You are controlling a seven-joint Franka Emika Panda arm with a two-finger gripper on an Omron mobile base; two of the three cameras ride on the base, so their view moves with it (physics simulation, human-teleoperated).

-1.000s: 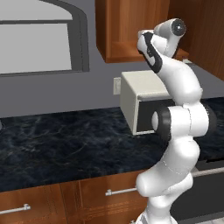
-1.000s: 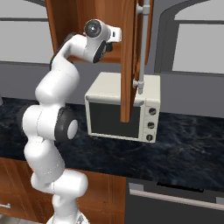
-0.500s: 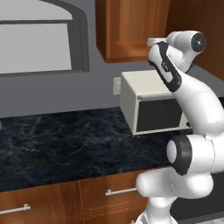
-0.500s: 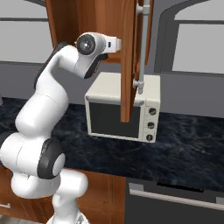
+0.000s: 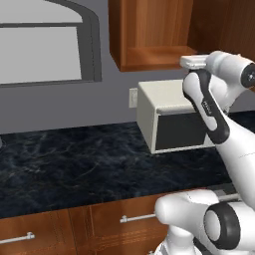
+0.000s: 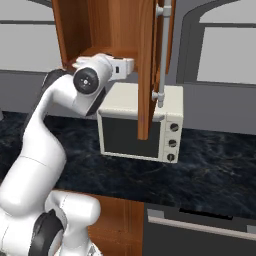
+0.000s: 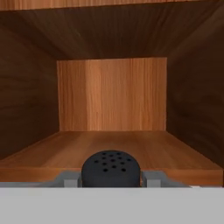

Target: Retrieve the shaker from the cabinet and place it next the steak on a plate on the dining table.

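Between the fingers, low in the hand view, the shaker [image 7: 111, 168] is sitting clamped, its perforated black top facing the camera, with the cabinet [image 7: 111, 94] interior stretching beyond it. Right of that, in the right base view, the gripper [image 6: 125, 65] is hanging at the cabinet's open front beside the door [image 6: 150, 70]. Judging by this, the grasp is done; carrying it to the plate is remaining.

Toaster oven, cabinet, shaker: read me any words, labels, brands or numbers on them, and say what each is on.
None can be read.
Toaster oven: three plain knobs, no marks legible.
Cabinet: bare wood.
Shaker: only holes in its top.
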